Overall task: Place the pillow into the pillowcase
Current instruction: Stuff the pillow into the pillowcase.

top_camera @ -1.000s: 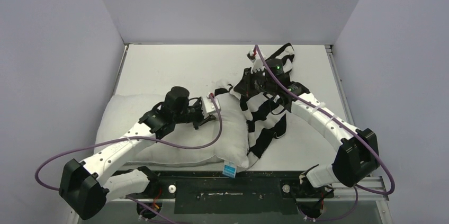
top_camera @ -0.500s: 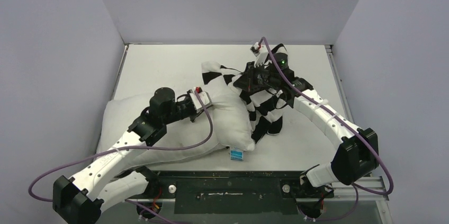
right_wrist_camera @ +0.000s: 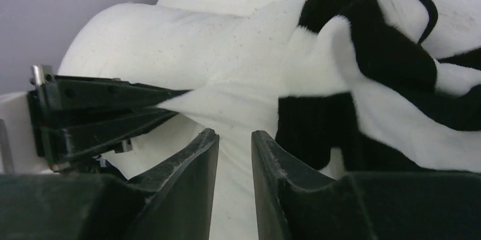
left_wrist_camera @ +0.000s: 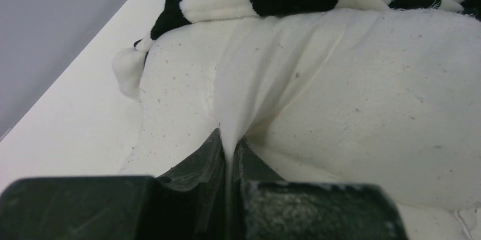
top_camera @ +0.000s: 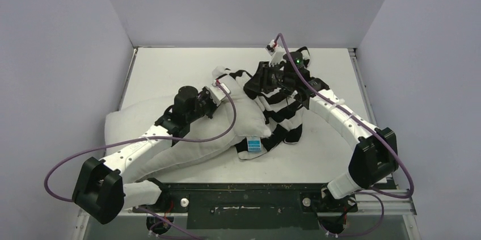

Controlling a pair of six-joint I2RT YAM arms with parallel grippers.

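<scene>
Pillow (top_camera: 249, 121) lies across the left half of the table (top_camera: 170, 70) in my overhead view, with the striped pillowcase (top_camera: 281, 118) bunched against its right end. My left wrist view shows the left gripper (left_wrist_camera: 230, 143) pinching a ridge of pillow fabric. In my right wrist view, the right gripper (right_wrist_camera: 235, 138) has its jaws slightly parted and grips nothing, just beside the pillowcase.

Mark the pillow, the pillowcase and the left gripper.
pillow (top_camera: 127, 122), top view, bare left end.
pillowcase (top_camera: 281, 121), top view, striped bunch beside the pillow.
left gripper (left_wrist_camera: 228, 139), left wrist view, between fingertips pinching the pillow.
</scene>
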